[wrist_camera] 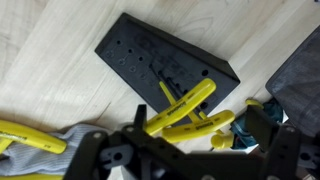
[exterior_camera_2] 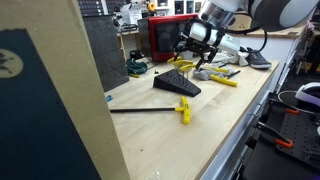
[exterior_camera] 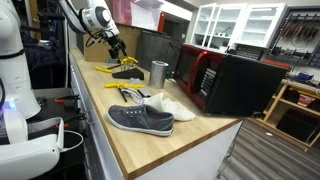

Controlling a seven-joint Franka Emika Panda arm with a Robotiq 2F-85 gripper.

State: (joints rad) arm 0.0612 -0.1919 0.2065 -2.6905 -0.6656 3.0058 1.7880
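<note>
Where the wooden worktop (exterior_camera: 190, 140) comes closest in an exterior view, a grey shoe (exterior_camera: 140, 119) lies on it. A white cloth (exterior_camera: 172, 106) lies just behind, close against it. A little farther back a pair of loose T-handle hex keys (exterior_camera: 125, 89) with yellow grips lies flat on the wood. Beyond them a metal cup (exterior_camera: 158, 72) stands upright. Just beside the cup sits a black wedge-shaped block (exterior_camera: 127, 73), its sloping face drilled with holes, as the wrist view shows.

The pincer (exterior_camera: 115, 45) hangs directly over that block with its jaws spread wide and nothing gripped between them. In the wrist view a pair of yellow handles (wrist_camera: 182, 107) rises from a slot in the block toward the camera and lies between the spread jaws. Whether the jaws touch the handles cannot be told.

In an exterior view a black rod (exterior_camera_2: 140, 110) with a yellow head lies on the worktop, nearer the camera than the block and apart from it. A red microwave (exterior_camera: 215, 80) stands on the worktop beside the shoe and cup.
</note>
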